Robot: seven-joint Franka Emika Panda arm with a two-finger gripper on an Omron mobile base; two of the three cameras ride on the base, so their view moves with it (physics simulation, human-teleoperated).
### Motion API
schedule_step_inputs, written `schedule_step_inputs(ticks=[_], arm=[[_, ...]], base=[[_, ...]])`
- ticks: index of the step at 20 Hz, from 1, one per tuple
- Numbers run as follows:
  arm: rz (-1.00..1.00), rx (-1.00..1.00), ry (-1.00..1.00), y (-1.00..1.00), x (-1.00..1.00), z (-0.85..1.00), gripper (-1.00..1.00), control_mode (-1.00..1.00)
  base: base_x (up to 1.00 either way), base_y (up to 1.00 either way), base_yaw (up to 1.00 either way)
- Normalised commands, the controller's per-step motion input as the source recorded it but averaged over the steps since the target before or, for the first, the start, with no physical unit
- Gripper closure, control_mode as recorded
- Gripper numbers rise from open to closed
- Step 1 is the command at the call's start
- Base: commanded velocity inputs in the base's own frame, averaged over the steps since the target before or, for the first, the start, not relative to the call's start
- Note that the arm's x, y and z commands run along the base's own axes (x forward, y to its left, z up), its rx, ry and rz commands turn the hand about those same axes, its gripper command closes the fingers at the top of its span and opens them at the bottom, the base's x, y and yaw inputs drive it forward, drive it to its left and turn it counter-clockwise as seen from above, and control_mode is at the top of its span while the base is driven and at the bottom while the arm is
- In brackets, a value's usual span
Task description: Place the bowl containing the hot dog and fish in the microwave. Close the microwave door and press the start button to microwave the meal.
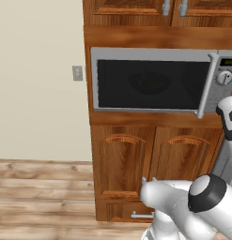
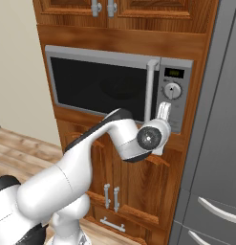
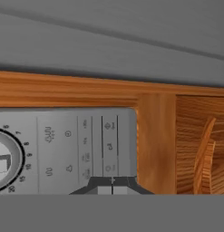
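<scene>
Gripper (image 3: 112,189): jaws closed tight against each other, nothing held between them. In the hand view the two dark fingertips meet at the lower edge of the microwave's control panel (image 3: 86,149), right up against the lowest row of printed symbols; whether they actually press the panel cannot be told. To one side of them on the panel sits the round knob (image 3: 2,161) with its ring of numerals (the view is rolled, so its sides are not the room's).

In the right base view the white hand (image 2: 163,114) stands against the lower part of the panel, below the knob and the small display (image 2: 175,73), just beside the long vertical bar handle (image 2: 151,91).

The microwave (image 1: 157,54) is built into a wooden cabinet front. The microwave door (image 1: 152,84) lies flush with its frame, closed. Through the dark glass a faint rounded shape is visible at mid-window, the bowl (image 1: 150,82); its contents cannot be made out (glass too dark).

Surroundings: wooden cupboard doors (image 1: 152,159) below the oven, more cupboards above, a drawer with a metal pull (image 1: 142,215) near the floor. A cream wall with a small wall plate (image 1: 77,73) lies left of the cabinet; a tall grey unit (image 2: 219,143) stands at its right. Plank floor (image 1: 42,197).
</scene>
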Motion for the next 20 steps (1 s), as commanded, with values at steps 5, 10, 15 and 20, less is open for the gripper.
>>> schedule_step_inputs(ticks=[5, 10, 15, 20], arm=[[0.0, 0.08, 0.0, -0.09, 0.04, -0.06, 1.0, -1.0], [0.0, 0.08, 0.0, -0.12, 0.08, 0.0, 1.0, -1.0], [0.0, 0.07, 0.0, -0.12, 0.17, -0.02, 1.0, -1.0], [0.0, 0.04, 0.0, -0.06, 0.2, -0.07, 1.0, -1.0]], base=[[0.0, 0.0, 0.0], [0.0, 0.0, 0.0], [0.0, 0.0, 0.0], [0.0, 0.0, 0.0]])
